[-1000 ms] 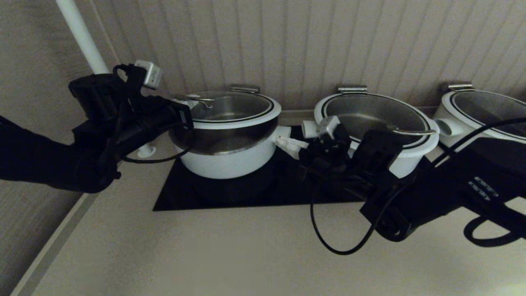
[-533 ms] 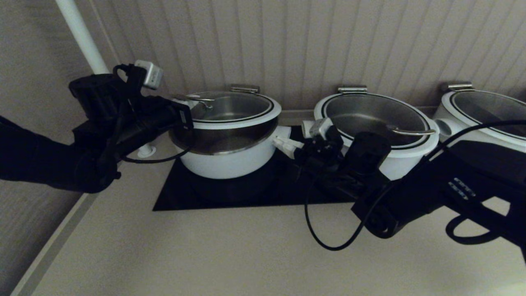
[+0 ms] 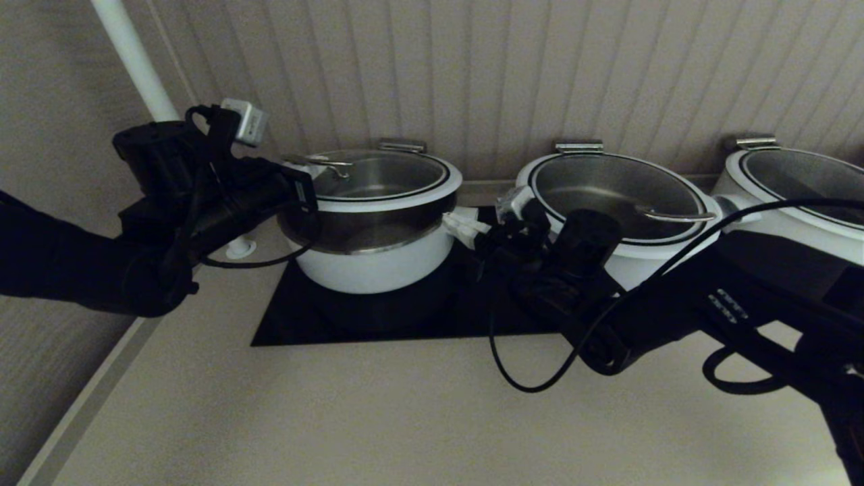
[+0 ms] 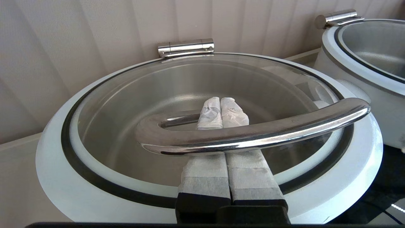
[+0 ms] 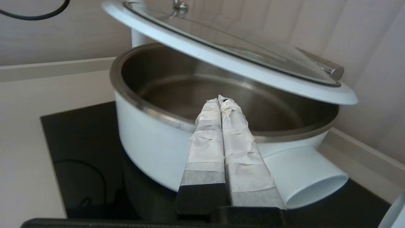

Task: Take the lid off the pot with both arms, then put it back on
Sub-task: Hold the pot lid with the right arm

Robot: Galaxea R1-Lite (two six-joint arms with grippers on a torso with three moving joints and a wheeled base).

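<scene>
White-rimmed glass, the lid [image 3: 381,177] hangs tilted above the pot [image 3: 378,260] on the counter [image 3: 337,418] in my head view, raised on its left side.

Left wrist view: my left hand [image 4: 221,109] has its fingers pressed together, slid under the loop handle [image 4: 253,131].

Right wrist view: my right hand [image 5: 222,103], fingers pressed together and holding nothing, points over the pot's rim beneath the lid's lower right edge, beside the side handle [image 5: 310,177]. I judge it the nearer arm for supporting that edge.

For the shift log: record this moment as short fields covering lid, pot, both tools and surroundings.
lid: raised above the pot, tilted
pot: open, on black cooktop
left tool: shut, fingers under the lid's loop handle
right tool: shut, at pot's right rim, above side handle
neighbour pot: lidded, to the right
</scene>
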